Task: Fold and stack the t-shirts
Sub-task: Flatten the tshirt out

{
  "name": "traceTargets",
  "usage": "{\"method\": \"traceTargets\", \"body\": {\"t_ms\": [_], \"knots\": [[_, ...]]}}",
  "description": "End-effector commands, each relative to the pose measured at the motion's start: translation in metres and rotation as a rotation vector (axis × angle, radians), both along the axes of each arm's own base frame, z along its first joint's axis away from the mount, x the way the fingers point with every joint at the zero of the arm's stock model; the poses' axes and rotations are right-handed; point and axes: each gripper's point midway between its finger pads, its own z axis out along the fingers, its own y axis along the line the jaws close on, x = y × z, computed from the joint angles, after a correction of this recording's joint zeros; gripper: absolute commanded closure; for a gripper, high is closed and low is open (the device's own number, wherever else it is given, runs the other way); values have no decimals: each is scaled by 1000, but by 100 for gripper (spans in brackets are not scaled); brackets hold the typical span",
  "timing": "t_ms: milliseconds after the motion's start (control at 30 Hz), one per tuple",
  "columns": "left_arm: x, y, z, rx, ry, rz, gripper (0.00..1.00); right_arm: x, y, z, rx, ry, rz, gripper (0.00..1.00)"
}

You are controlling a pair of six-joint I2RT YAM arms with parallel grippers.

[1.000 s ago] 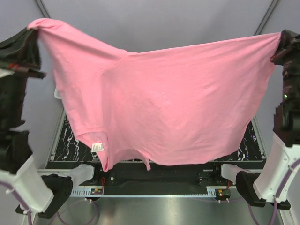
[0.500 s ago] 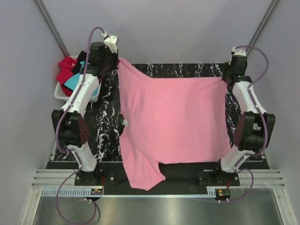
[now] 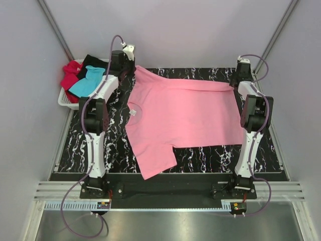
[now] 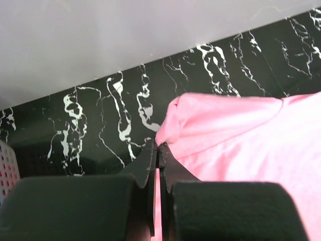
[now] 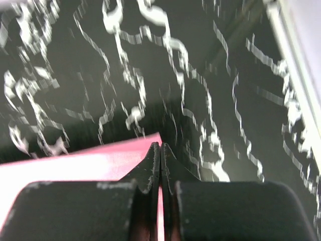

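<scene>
Tabletop (image 3: 210, 155) of black marble across the middle of the overhead view. Spread over it, from upper centre-left to right of frame: pink t-shirt (image 3: 190, 113), opened out nearly flat, one sleeve trailing toward lower centre, small white label (image 3: 134, 112) at the neck on its left side. Not yet folded; no crease made in it. Judged as early in the task: laying-out of the first shirt about finished, all folding and stacking left to do.

At upper left of frame, beside the table's corner: white basket (image 3: 64, 102) holding turquoise t-shirt (image 3: 88, 83), red t-shirt (image 3: 70, 75) and black t-shirt (image 3: 93, 61) in a loose heap, none spread, none folded. No stack anywhere on the marble.

At the shirt's upper left edge, left gripper (image 4: 158, 146), fingers pressed together, pinching a bunched pink corner. At upper right, right gripper (image 5: 160, 146), fingers likewise closed tight on a thin pink edge; view blurred there, so depth of the bite hard to judge. Likely next: letting go of both corners, then a first fold.
</scene>
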Motion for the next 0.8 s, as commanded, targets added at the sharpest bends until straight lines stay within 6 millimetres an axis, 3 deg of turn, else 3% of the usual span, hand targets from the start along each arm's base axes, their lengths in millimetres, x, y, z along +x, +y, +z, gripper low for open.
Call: {"method": "traceTargets", "body": {"t_ms": [0, 333, 667, 767], "knots": [[29, 3, 63, -70, -197, -13, 100, 32, -8, 50, -24, -145, 3, 100], [43, -8, 62, -108, -260, -76, 100, 61, -13, 55, -19, -206, -18, 100], [24, -21, 53, -111, -201, -143, 100, 68, -5, 61, 37, -252, 2, 100], [16, -24, 60, -98, -204, -162, 100, 68, -4, 68, 49, -265, 9, 100]]}}
